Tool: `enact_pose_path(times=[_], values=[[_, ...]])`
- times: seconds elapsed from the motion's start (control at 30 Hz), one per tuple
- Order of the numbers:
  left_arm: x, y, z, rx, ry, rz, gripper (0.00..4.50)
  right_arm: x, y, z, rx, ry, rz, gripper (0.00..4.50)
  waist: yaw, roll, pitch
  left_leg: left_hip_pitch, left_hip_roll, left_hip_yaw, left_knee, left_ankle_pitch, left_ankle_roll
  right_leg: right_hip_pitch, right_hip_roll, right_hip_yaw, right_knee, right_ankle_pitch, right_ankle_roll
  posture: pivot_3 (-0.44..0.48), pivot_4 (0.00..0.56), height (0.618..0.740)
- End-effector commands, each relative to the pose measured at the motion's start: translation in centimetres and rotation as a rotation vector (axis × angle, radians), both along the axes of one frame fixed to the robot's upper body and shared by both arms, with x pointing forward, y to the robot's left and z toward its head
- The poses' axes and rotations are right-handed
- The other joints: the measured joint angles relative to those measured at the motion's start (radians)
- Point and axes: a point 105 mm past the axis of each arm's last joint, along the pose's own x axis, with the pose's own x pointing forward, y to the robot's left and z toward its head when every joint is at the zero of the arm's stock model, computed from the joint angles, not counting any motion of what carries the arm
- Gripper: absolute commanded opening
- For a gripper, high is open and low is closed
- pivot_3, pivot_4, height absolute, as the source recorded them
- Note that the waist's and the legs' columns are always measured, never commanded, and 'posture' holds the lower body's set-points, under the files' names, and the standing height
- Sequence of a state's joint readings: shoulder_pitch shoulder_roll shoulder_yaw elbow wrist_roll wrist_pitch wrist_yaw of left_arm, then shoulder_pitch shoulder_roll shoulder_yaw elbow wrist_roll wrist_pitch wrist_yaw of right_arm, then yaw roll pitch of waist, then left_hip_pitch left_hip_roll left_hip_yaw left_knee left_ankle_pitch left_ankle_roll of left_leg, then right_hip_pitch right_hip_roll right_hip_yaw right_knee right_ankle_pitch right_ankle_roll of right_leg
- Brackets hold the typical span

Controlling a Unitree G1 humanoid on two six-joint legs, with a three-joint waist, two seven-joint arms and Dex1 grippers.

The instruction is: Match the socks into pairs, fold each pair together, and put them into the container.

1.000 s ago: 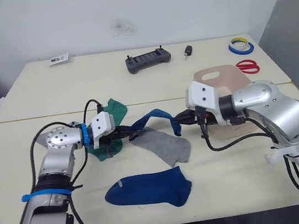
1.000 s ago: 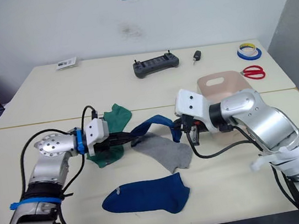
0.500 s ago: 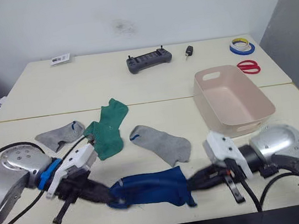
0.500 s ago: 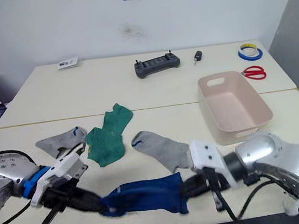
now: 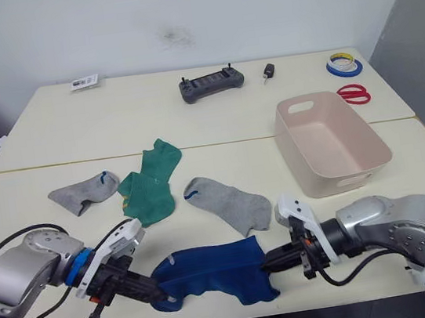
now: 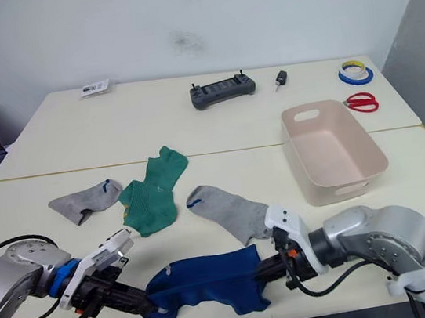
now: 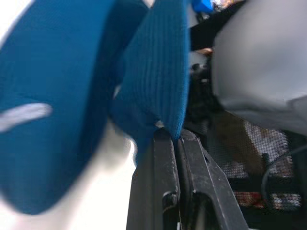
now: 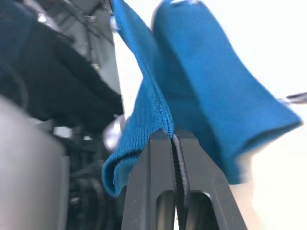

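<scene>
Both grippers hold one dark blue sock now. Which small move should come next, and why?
Probably lay the held dark blue sock flat on the matching one and open both grippers. Each gripper is shut on one end, the matching sock lies just below at the near table edge, and the container is empty.

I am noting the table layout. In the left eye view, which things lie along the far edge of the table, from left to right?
Small card → black controller → small dark key fob → roll of tape. The red scissors lie slightly nearer, at the right end.
</scene>
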State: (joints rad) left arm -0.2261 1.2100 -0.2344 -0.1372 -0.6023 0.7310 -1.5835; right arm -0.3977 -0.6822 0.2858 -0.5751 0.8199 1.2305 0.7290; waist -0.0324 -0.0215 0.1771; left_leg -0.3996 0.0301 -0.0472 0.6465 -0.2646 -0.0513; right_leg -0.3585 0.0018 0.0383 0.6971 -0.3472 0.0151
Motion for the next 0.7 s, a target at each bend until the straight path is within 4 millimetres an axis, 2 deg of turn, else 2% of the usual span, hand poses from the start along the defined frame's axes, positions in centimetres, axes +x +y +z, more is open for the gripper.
enact_pose_path(times=[0.03,0.33,0.5,0.6,0.67,0.7], values=[[0.7,0.5,-0.6,0.039,-0.009,-0.003,0.01,1.1,0.3,0.0,-0.011,-0.050,-0.016,0.00,0.000,0.000,0.000,0.000,0.000,0.000,0.000,0.000,0.000,0.000,0.000,0.000,0.000,0.000,0.000,0.000,0.150,0.740],[4.0,-0.1,-1.3,0.064,-0.087,0.020,0.01,2.9,0.4,-0.4,-0.056,-0.138,-0.035,0.00,0.000,0.000,0.000,0.000,0.000,0.000,0.000,0.000,0.000,0.000,0.000,0.000,0.001,0.000,0.000,0.000,0.150,0.740],[4.5,-0.5,-1.4,0.068,-0.104,-0.001,0.01,3.1,0.3,-0.3,-0.059,-0.179,-0.032,0.00,-0.001,0.000,0.000,0.000,0.000,0.000,0.000,0.000,0.000,0.000,-0.001,0.000,0.000,0.000,0.000,0.000,0.150,0.740],[5.1,-0.9,-1.1,0.029,-0.128,-0.003,0.00,3.7,0.0,0.0,-0.055,-0.234,-0.058,0.64,0.000,0.000,0.000,0.000,0.000,-0.001,0.001,0.000,0.000,0.000,-0.001,0.000,0.001,0.000,0.000,0.000,0.150,0.740],[5.6,-0.9,-1.0,0.024,-0.172,0.009,0.00,3.9,-0.1,0.2,-0.050,-0.254,-0.070,1.28,0.000,0.000,0.000,0.000,0.000,-0.001,0.001,0.000,0.000,0.000,-0.001,0.000,0.001,0.000,0.000,0.000,0.150,0.740],[6.0,-0.7,-0.9,0.028,-0.205,0.017,0.21,4.0,-0.3,0.5,-0.047,-0.271,-0.074,1.58,0.000,0.000,0.000,0.000,0.000,-0.001,0.001,0.000,0.000,0.000,-0.001,0.000,0.001,0.000,0.000,0.000,0.150,0.740]])
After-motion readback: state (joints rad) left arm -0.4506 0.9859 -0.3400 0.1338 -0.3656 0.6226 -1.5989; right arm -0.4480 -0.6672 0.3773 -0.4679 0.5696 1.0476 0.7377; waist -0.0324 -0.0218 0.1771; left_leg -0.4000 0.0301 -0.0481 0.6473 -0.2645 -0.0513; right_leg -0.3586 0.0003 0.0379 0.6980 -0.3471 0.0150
